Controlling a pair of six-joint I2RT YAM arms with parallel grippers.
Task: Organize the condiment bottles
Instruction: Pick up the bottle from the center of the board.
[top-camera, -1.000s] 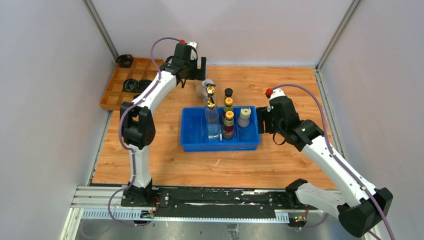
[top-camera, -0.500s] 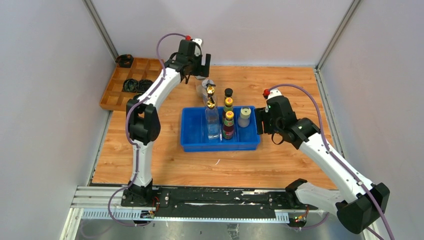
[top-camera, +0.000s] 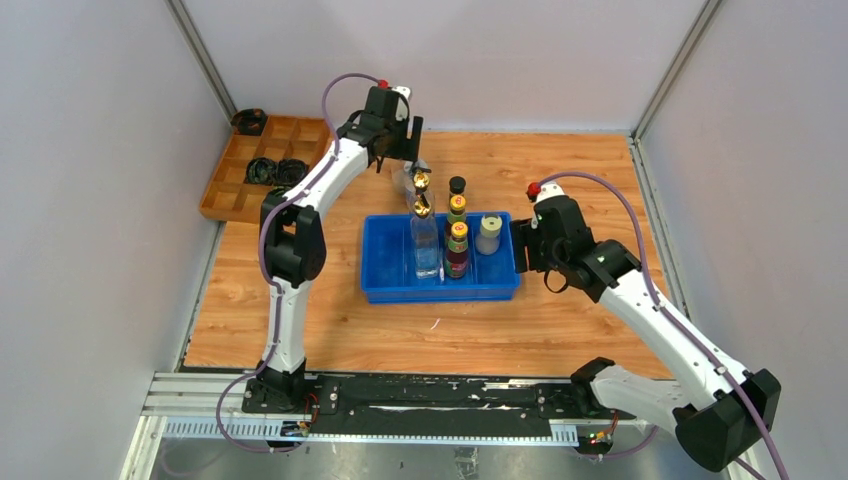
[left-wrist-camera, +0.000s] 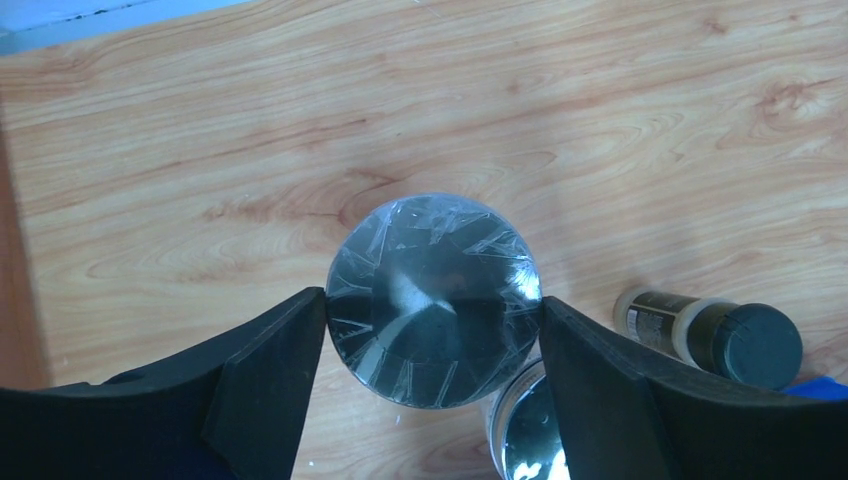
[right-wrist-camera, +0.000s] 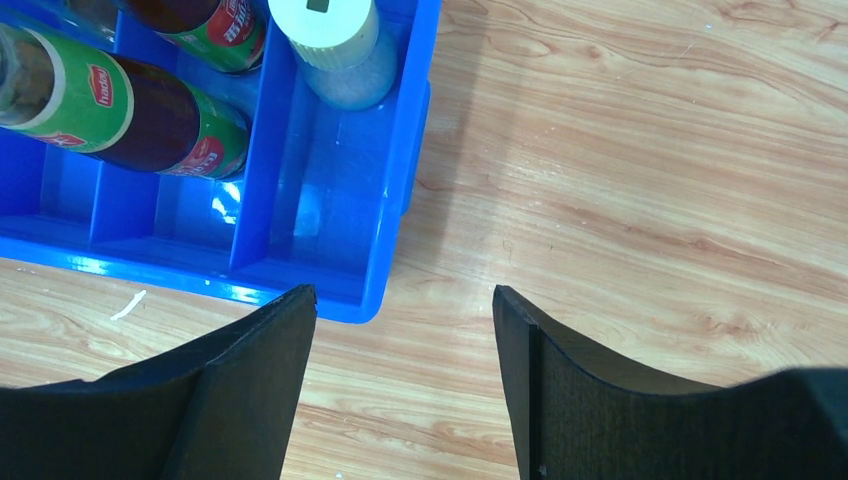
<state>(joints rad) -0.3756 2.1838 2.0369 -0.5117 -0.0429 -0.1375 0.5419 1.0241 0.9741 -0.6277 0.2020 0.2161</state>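
Silver-lidded clear jar (left-wrist-camera: 432, 290), long axis vertical on the bench (left-wrist-camera: 620, 110), is bracketed beneath the left end effector (left-wrist-camera: 433, 312) (fingers lid-wide; grip cannot be told).

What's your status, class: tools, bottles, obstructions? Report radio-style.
Left tool closing on silver-lidded jar. Right tool open, empty, over blue bin corner. Second jar and black-capped bottle close by.

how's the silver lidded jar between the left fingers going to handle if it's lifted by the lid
The silver-lidded jar looks rigid, so it should keep its shape. Its glossy round lid sits between the left gripper's fingers, so it may slip or twist in the grip. Being round, it would probably roll if tipped over.
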